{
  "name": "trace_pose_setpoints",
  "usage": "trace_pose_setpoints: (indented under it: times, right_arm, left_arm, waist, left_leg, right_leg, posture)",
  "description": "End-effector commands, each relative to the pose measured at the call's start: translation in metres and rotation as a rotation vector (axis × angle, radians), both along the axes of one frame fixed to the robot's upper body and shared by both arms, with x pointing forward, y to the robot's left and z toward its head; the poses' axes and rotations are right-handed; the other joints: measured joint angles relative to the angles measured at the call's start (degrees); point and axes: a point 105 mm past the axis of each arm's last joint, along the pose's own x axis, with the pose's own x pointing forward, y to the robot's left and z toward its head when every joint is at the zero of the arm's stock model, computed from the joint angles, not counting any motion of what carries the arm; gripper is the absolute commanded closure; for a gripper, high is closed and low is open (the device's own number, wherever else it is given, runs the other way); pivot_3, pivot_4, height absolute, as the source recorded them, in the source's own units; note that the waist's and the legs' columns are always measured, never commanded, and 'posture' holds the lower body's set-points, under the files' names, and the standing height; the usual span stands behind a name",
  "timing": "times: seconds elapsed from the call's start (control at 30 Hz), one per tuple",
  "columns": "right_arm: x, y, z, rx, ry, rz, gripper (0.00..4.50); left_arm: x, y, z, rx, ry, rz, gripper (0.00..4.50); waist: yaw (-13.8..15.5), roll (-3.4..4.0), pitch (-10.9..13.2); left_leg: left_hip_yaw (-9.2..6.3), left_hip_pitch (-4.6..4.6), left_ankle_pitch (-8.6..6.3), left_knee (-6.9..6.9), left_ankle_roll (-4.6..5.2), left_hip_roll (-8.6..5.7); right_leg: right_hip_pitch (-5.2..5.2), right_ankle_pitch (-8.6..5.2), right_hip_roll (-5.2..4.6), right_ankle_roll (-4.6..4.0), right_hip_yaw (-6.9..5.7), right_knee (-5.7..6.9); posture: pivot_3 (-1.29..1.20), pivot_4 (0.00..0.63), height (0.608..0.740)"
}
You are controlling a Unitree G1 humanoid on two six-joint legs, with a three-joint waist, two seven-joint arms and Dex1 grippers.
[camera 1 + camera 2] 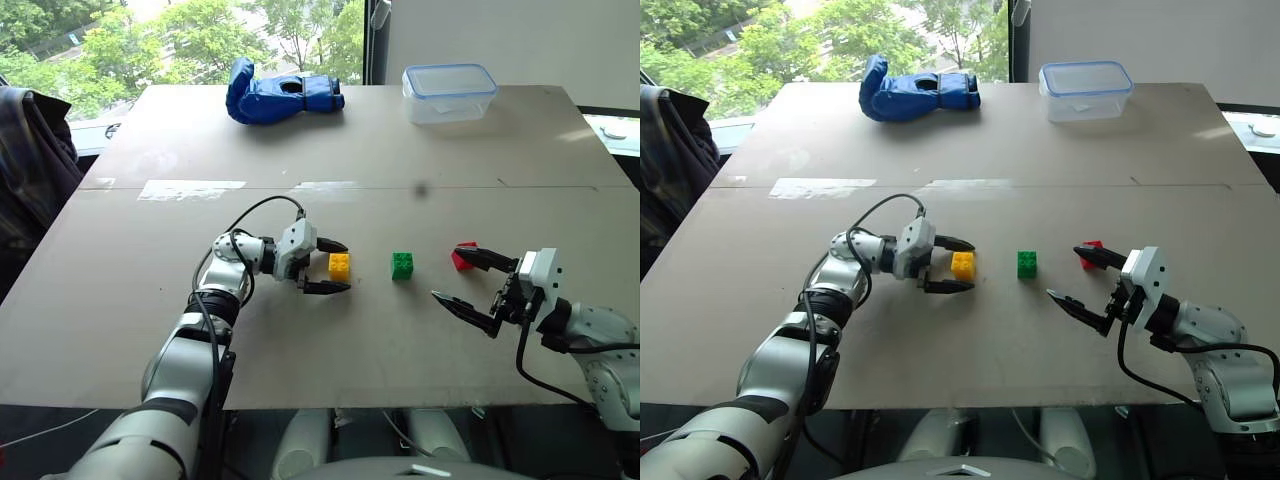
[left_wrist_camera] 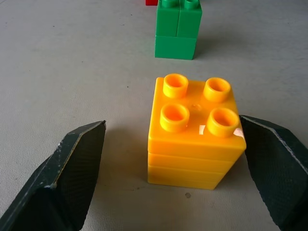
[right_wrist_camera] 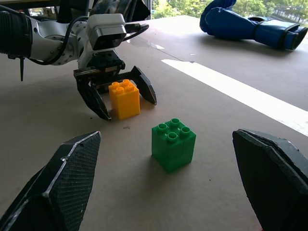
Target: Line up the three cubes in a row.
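left eye view: lidded clear box [image 1: 449, 92] looks empty; both jaws gape, gripping nothing

Stood on table [image 3: 57, 120]: green cube [image 3: 173, 144] near own spread fingers [image 3: 62, 187] | yellow cube [image 3: 124, 98] between left gripper [image 3: 118, 98] parted fingers | blue glove [image 3: 250, 26] lay far behind.
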Motion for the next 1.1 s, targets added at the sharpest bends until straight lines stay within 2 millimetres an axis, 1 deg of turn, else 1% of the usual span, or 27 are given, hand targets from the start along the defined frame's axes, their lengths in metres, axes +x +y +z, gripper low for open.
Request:
trace_pose_setpoints:
  times: [0.03,0.13,0.2,0.43,0.5,0.57,0.7,0.8,0.87,0.97,1.03,1.1]
  right_arm:
    - [0.000,-0.001,0.007,0.003,-0.035,0.004,0.00]
    - [-0.003,-0.005,0.006,-0.003,-0.036,0.005,0.00]
    - [-0.006,-0.008,0.004,-0.011,-0.029,0.003,0.00]
    - [-0.020,-0.024,-0.016,-0.061,0.042,-0.017,0.00]
    - [-0.024,-0.028,-0.024,-0.068,0.070,-0.027,0.00]
    - [-0.027,-0.034,-0.035,-0.069,0.102,-0.052,0.00]
    - [-0.033,-0.042,-0.053,-0.090,0.137,-0.088,0.00]
    - [-0.036,-0.049,-0.061,-0.066,0.163,-0.135,0.00]
    - [-0.039,-0.051,-0.066,-0.064,0.173,-0.147,0.00]
    - [-0.041,-0.057,-0.071,-0.069,0.179,-0.167,0.00]
    - [-0.042,-0.060,-0.074,-0.073,0.182,-0.175,0.00]
    - [-0.043,-0.062,-0.076,-0.077,0.182,-0.178,0.00]
  left_arm:
    - [-0.005,0.011,0.004,-0.034,-0.007,0.004,0.05]
    - [-0.011,0.017,0.009,-0.063,-0.014,0.005,0.05]
    - [-0.017,0.026,0.012,-0.070,-0.024,0.006,0.05]
    - [-0.031,0.058,0.024,-0.092,-0.081,0.128,0.05]
    - [-0.040,0.065,0.027,-0.107,-0.082,0.166,0.05]
    - [-0.057,0.070,0.025,-0.113,-0.071,0.200,0.05]
    - [-0.090,0.069,0.022,-0.150,0.001,0.329,0.05]
    - [-0.108,0.068,0.010,-0.130,0.039,0.482,0.05]
    - [-0.116,0.066,0.004,-0.119,0.033,0.584,0.05]
    - [-0.131,0.057,-0.014,-0.063,0.096,0.687,0.05]
    - [-0.139,0.048,-0.018,-0.074,0.123,0.720,0.05]
    - [-0.141,0.044,-0.020,-0.072,0.135,0.753,0.05]
  waist:
    - [-0.2,0.00,0.0]
    - [-0.2,0.00,0.0]
    - [-0.2,0.00,0.0]
    - [0.1,0.01,0.0]
    - [0.1,0.02,0.0]
    - [-0.1,0.03,0.0]
    - [0.1,0.06,0.0]
    - [0.3,0.10,0.0]
    - [0.4,0.18,0.0]
    - [0.5,0.17,0.0]
    - [0.5,0.21,0.0]
    - [0.5,0.24,-0.1]
  left_leg:
    - [0.01,0.00,0.00,0.00,0.00,0.01]
    - [0.01,-0.01,0.00,-0.01,0.00,0.05]
    - [-0.01,-0.02,0.00,-0.01,0.00,0.07]
    - [-0.01,-0.01,0.00,-0.01,0.00,0.17]
    - [-0.01,-0.02,0.00,-0.01,0.00,0.20]
    - [0.02,-0.02,-0.01,-0.02,0.01,0.24]
    - [0.13,0.05,-0.02,-0.19,0.02,0.33]
    - [0.07,0.07,-0.03,-0.20,0.02,0.41]
    - [0.07,0.11,-0.03,-0.20,0.02,0.41]
    - [0.07,0.14,-0.03,-0.20,0.02,0.39]
    - [0.07,0.20,-0.03,-0.20,0.02,0.39]
    - [0.09,0.21,-0.03,-0.20,0.02,0.37]
  right_leg:
    - [0.00,0.00,0.00,0.00,0.01,0.00]
    - [-0.01,0.00,0.02,0.00,0.02,-0.01]
    - [-0.01,0.00,0.01,0.00,0.01,-0.02]
    - [0.00,0.00,-0.03,0.00,0.02,-0.04]
    - [-0.01,0.00,-0.04,0.00,0.03,-0.03]
    - [-0.02,0.00,-0.05,0.00,0.07,-0.05]
    - [-0.03,0.00,-0.14,-0.01,0.25,-0.15]
    - [0.00,-0.01,-0.32,-0.02,0.33,-0.16]
    - [0.06,-0.02,-0.36,-0.03,0.32,-0.17]
    - [0.13,-0.03,-0.36,-0.03,0.31,-0.20]
    - [0.18,-0.03,-0.31,-0.03,0.30,-0.20]
    - [0.19,-0.03,-0.15,-0.03,0.32,-0.20]
  posture:
    - [0.00,0.150,0.740]
    - [0.00,0.150,0.740]
    - [0.00,0.150,0.740]
    - [0.00,0.150,0.740]
    - [0.00,0.150,0.740]
    - [0.00,0.150,0.740]
    - [0.00,0.150,0.740]
    - [0.00,0.150,0.740]
    - [0.00,0.150,0.740]
    - [0.00,0.150,0.740]
    - [0.00,0.150,0.740]
    - [0.00,0.150,0.740]
